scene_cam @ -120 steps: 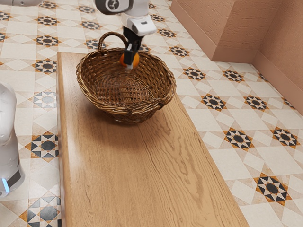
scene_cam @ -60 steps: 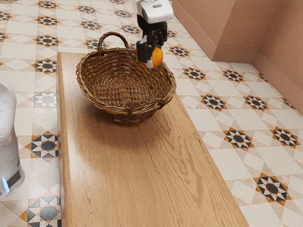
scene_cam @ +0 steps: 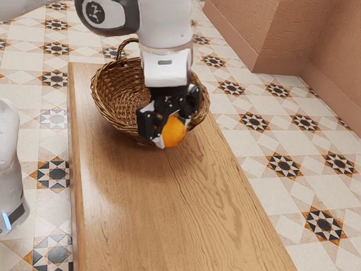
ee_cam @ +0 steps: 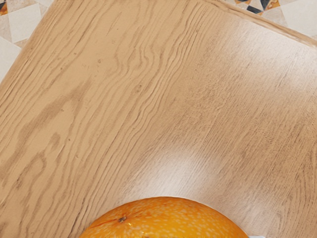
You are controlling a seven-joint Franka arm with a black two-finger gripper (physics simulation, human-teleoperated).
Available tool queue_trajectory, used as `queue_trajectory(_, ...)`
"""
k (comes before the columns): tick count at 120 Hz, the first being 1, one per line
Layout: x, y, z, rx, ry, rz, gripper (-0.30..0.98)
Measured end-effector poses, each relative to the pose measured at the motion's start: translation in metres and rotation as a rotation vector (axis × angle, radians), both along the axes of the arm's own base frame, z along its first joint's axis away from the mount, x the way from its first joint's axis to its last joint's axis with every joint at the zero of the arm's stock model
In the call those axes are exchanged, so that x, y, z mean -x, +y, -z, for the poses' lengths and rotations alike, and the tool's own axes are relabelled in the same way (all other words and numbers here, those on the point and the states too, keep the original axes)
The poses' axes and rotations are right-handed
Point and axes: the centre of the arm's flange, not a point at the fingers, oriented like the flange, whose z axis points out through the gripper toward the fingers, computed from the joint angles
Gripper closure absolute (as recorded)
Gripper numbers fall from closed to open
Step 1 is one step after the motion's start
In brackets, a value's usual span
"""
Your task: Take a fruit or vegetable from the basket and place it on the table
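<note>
Picking is done: you have the orange (scene_cam: pixel 174 132) out of the basket (scene_cam: pixel 113 117), your fingers (scene_cam: pixel 149 125) parted about its width and gripping it from both sides. It hangs above the worktop (scene_cam: pixel 141 209), apparently just clear of the basket's near rim. What you have left, I judge, is to lower it onto bare wood and release.

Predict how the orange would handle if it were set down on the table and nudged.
The orange looks round, so it would probably roll on the flat table. It shows no dent in the gripper, so it is likely firm.
</note>
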Motion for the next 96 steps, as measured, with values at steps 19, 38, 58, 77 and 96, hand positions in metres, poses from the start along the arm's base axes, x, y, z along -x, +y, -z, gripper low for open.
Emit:
queue_trajectory(19, 0.015, -0.036, 0.021, -0.017, 0.04, 0.051, 0.42)
queue_trajectory(38, -0.013, -0.034, 0.083, -0.051, 0.152, 0.021, 0.42)
queue_trajectory(58, -0.031, -0.025, 0.139, -0.075, 0.222, -0.021, 0.42)
queue_trajectory(77, -0.042, -0.016, 0.169, -0.074, 0.243, -0.058, 0.42)
queue_trajectory(96, -0.049, -0.013, 0.173, -0.057, 0.242, -0.086, 0.21)
